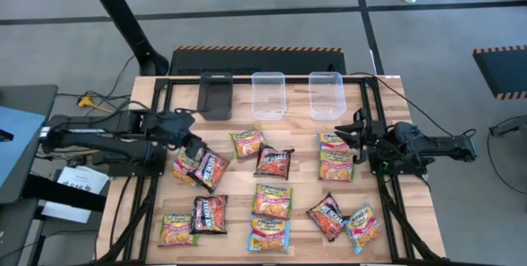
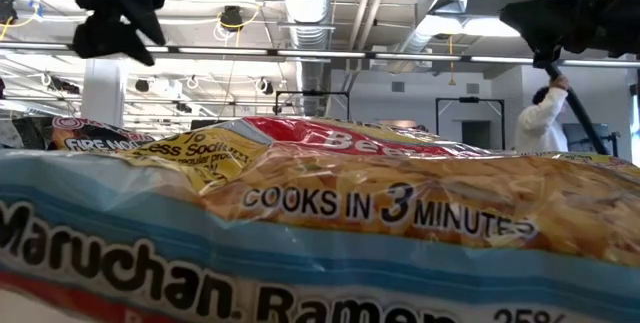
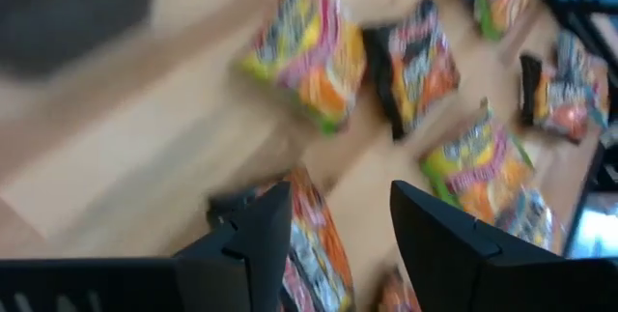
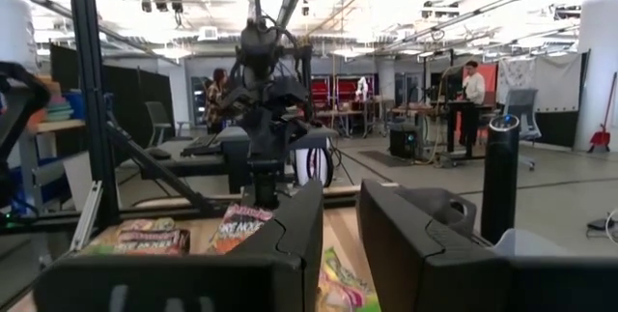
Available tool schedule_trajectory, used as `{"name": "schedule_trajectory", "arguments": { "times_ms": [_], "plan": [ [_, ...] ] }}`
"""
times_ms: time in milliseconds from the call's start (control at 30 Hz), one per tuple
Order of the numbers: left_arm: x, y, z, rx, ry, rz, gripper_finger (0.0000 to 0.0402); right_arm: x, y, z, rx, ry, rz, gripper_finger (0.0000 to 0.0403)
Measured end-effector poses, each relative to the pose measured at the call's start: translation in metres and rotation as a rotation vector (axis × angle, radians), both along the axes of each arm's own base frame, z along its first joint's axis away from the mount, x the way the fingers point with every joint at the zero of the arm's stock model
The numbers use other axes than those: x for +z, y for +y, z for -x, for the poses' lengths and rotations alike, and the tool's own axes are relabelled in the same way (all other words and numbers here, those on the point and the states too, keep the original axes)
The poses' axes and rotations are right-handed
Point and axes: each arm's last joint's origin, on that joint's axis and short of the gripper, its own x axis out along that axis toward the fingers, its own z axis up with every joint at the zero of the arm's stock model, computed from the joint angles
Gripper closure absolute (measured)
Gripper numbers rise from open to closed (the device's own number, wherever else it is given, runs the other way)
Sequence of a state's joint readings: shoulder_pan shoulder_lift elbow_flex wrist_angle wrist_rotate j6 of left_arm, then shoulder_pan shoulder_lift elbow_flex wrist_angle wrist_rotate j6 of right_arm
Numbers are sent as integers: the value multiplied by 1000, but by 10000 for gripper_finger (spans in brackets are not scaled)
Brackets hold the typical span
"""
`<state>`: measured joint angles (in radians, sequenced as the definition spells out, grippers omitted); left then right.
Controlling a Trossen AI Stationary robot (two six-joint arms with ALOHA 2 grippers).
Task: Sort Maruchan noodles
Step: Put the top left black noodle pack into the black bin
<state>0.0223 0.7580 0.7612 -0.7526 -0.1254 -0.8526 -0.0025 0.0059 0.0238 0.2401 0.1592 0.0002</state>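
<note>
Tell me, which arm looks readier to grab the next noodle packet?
Probably the left. Its left gripper hangs with fingers apart over a dark maroon shiny plastic ramen packet at the table's left. The right gripper waits holding nothing, by the green-edged packets.

Bright overhead ceiling light; motion-blurred left wrist view.

Packets (image 1: 272, 201) crowd the worktop's (image 1: 239, 241) middle and front — bare wood behind them, beside two clear tubs (image 1: 268, 95).
</note>
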Motion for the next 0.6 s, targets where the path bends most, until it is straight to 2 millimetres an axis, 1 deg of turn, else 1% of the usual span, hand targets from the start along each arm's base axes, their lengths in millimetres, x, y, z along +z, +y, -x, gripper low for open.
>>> {"name": "schedule_trajectory", "arguments": {
  "times_ms": [100, 233, 467, 600],
  "plan": [
    [-6, -1, 0, 25, 61, 59, 231, 0, 0, 0, 0, 5, -1, 303],
    [-11, -1, 3, 60, 129, 94, 231, -1, 0, 0, 1, 12, 0, 303],
    [-12, -1, 4, 88, 144, 137, 230, -5, 0, -1, 3, 56, -12, 303],
    [-14, -1, 2, 92, 157, 142, 230, -6, 0, -1, 8, 61, -32, 303]
  ]
}}
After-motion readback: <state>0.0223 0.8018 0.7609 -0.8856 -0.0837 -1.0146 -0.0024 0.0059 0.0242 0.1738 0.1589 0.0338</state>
